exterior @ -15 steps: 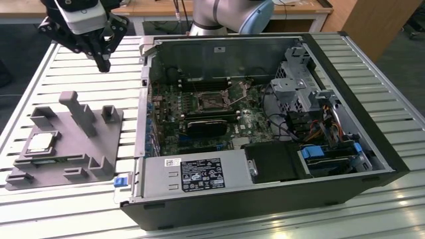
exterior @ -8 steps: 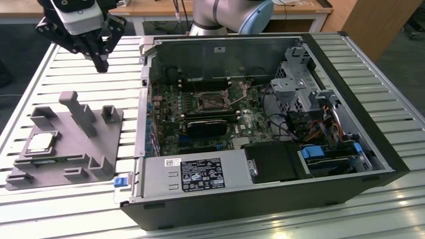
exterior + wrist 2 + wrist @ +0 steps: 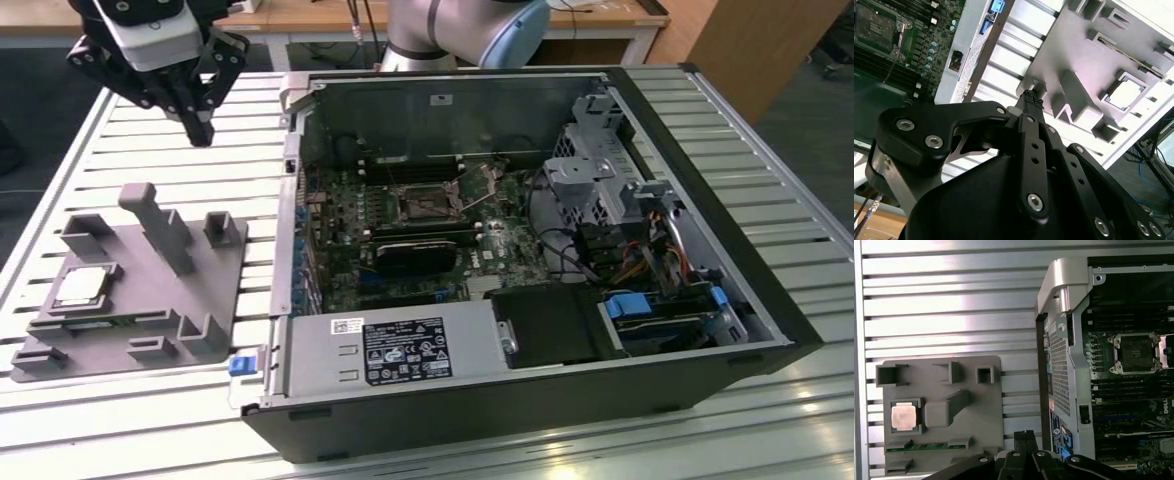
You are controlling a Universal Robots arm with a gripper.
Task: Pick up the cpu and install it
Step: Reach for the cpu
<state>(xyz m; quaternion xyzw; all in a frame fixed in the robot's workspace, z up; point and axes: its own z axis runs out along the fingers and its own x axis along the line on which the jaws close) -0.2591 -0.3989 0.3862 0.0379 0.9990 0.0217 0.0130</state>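
The pincer (image 3: 200, 135) hangs in the air above the slatted worktop (image 3: 134, 160), its fingers pressed together with nothing between them. The cpu (image 3: 83, 285) lies well apart from the pincer and lower down, flat and silver side up in a square pocket of the grey fixture (image 3: 160, 300). In the first wrist view the pincer tips sit over the strip of worktop between the fixture and the open computer case (image 3: 1064, 340). The motherboard socket (image 3: 1134, 352) lies inside that case, on the pincer's far side from the cpu
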